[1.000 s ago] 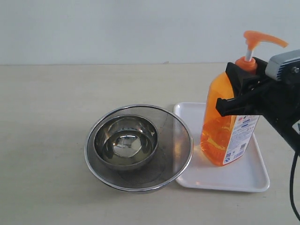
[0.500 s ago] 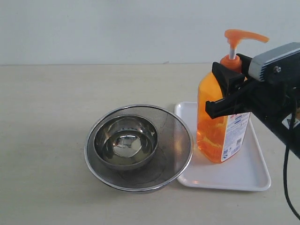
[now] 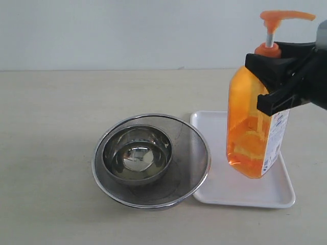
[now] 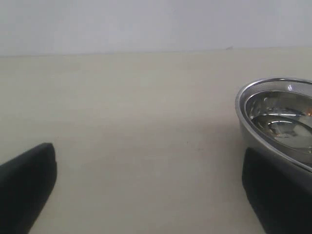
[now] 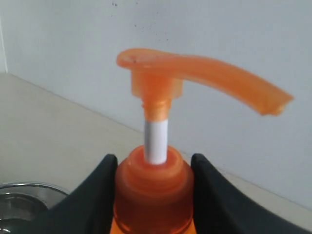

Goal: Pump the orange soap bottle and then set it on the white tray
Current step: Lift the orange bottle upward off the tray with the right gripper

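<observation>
The orange soap bottle (image 3: 251,127) leans slightly over the right part of the white tray (image 3: 225,186); I cannot tell whether its base touches the tray. Its pump head (image 3: 286,16) is up on the white stem. My right gripper (image 3: 262,83) is shut on the bottle just under the collar, coming in from the right. In the right wrist view the black fingers (image 5: 95,195) press both sides of the orange collar (image 5: 153,187), with the pump head (image 5: 195,73) above them. My left gripper (image 4: 151,195) is open over bare table, out of the exterior view.
Two round steel bowls, one nested in the other (image 3: 150,158), sit left of the tray, with the outer rim touching or overlapping the tray's left edge. The outer bowl (image 4: 278,112) lies close beside one left finger (image 4: 278,195). A pale wall stands behind the table.
The right gripper has carried the bottle left and then back to the right over the tray. The bottle now looks larger and higher in the view and leans less than at first. The bowls have not moved.
</observation>
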Tool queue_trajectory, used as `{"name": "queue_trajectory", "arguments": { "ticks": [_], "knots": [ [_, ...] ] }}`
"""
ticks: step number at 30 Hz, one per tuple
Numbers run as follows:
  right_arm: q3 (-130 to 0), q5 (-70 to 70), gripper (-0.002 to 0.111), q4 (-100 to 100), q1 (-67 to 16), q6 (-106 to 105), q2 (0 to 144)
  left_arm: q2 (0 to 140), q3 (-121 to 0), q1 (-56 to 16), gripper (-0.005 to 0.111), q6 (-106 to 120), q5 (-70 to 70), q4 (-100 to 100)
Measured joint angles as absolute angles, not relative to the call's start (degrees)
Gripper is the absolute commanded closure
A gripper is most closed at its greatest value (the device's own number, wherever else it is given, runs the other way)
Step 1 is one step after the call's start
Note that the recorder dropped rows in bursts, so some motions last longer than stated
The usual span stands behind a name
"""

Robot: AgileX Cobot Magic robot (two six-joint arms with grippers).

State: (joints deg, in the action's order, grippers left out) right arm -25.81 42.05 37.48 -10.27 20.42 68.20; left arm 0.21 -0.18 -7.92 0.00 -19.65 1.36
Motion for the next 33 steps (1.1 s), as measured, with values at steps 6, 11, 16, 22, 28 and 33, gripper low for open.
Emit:
{"name": "queue_trajectory", "arguments": {
  "ticks": [6,11,16,22,28,33],
  "knots": [
    [-31.4,55.9,0.108,64.0,4.5,40.7,70.4,0.2,-0.2,-7.9,0.011,0.0,-19.7,1.4],
    [-33.9,65.9,0.108,72.7,9.4,43.5,77.7,0.2,-0.2,-7.9,0.011,0.0,-19.7,1.4],
    [-38.6,65.8,0.108,79.9,9.9,45.0,83.7,0.2,-0.2,-7.9,0.011,0.0,-19.7,1.4],
    [-44.8,66.1,0.108,83.9,9.9,48.3,85.9,0.2,-0.2,-7.9,0.011,0.0,-19.7,1.4],
    [-46.5,66.7,0.108,84.6,9.9,48.7,87.6,0.2,-0.2,-7.9,0.011,0.0,-19.7,1.4],
    [-46.7,66.8,0.108,85.5,9.9,48.5,89.8,0.2,-0.2,-7.9,0.011,0.0,-19.7,1.4]
  ]
}}
